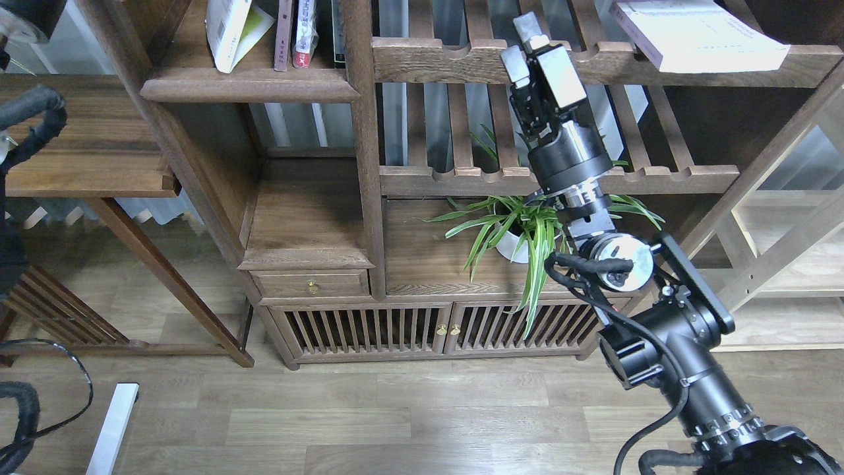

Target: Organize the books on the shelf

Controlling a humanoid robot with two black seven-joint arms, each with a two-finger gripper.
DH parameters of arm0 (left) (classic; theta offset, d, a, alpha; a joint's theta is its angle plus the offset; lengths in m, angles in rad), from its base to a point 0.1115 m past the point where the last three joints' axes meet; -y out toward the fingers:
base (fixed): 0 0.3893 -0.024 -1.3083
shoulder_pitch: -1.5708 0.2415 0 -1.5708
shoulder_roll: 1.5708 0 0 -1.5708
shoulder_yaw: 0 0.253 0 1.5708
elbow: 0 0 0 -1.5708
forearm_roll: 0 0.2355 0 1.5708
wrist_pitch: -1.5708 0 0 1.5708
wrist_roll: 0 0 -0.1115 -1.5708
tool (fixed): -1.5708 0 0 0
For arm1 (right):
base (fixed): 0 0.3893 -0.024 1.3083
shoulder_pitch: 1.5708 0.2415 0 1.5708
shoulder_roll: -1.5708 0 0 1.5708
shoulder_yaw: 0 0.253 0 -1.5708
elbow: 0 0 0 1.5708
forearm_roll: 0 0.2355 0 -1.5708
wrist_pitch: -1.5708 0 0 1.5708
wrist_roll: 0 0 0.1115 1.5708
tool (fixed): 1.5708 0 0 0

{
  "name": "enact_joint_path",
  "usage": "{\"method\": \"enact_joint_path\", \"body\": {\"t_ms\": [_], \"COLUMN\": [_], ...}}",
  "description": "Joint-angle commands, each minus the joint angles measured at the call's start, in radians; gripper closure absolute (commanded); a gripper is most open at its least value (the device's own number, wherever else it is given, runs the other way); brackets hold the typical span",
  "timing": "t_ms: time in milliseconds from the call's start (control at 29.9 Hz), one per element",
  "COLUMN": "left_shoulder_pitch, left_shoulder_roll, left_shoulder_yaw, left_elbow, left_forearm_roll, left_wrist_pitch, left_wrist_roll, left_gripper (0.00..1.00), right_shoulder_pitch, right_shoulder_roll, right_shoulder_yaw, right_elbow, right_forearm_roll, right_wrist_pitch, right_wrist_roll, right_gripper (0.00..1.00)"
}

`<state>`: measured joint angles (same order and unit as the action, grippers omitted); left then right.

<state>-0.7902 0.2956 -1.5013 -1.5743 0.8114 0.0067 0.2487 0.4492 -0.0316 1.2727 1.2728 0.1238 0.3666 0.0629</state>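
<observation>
The yellow-green book [227, 30] leans upright on the dark-brown shelf [250, 87] at the top left, beside a few thin upright books [304, 33]. The thick white and pale-lavender book [699, 36] lies flat on the upper slatted rack at the top right. The red book is out of view. My right gripper [521, 43] is raised in front of the upper slatted rail, left of the white book, open and empty. Only cabled parts of my left arm [26, 115] show at the left edge; its gripper is out of view.
A potted spider plant [521, 231] stands under the lower slatted rack, right behind my right forearm. A dark side table [86, 152] is at the left. A pale shelving unit [791, 264] is at the right. A white bar [112, 429] lies on the floor.
</observation>
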Motion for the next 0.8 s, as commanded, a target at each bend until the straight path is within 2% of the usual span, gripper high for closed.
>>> {"method": "enact_joint_path", "body": {"t_ms": [0,301,635,768], "left_shoulder_pitch": [-0.021,-0.121,-0.225,-0.23], "left_shoulder_roll": [0.003,0.014,0.019,0.036], "left_shoulder_yaw": [0.022,0.085,0.164,0.173], "left_elbow": [0.022,0.129,0.269,0.293], "left_forearm_roll": [0.003,0.005,0.005,0.005], "left_wrist_pitch": [0.022,0.022,0.025,0.027], "left_wrist_roll": [0.0,-0.003,-0.051,-0.054], "left_gripper": [1.0,1.0,1.0,1.0], "right_shoulder_pitch": [-0.001,-0.003,-0.007,-0.009], "right_shoulder_roll": [-0.002,-0.002,0.001,0.007], "right_shoulder_yaw": [0.016,0.031,0.023,0.016], "right_elbow": [-0.003,-0.009,-0.015,-0.016], "right_forearm_roll": [0.003,0.005,0.01,0.01], "right_wrist_pitch": [-0.002,-0.002,-0.002,-0.002], "right_wrist_roll": [0.0,0.0,0.0,0.002], "right_gripper": [0.17,0.13,0.1,0.09]}}
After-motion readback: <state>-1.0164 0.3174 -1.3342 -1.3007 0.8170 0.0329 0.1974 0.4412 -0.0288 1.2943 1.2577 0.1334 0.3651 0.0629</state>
